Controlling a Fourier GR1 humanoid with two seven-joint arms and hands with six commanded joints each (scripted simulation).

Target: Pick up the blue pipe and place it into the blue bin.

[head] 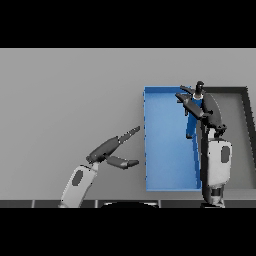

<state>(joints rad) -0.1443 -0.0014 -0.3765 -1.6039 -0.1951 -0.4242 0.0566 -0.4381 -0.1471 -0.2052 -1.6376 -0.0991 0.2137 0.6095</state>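
Left hand point(112, 150) idle; right hand point(200, 107) apparently holds blue pipe point(192, 125) over blue bin point(165, 150).

Both forearms are white with a dark grey oval patch. The left hand point(107, 150) and right hand point(207, 111) are dark grey, with slim fingers.

I see a flat, plain grey counter point(70, 100) filling most of my view, its surface uniform in tone. On my right a dark grey rectangular bin point(239, 145) with thin black walls rests on that counter, its long side running away from me. Its far rim point(227, 88) and right wall show clearly; its grey floor matches the counter closely.
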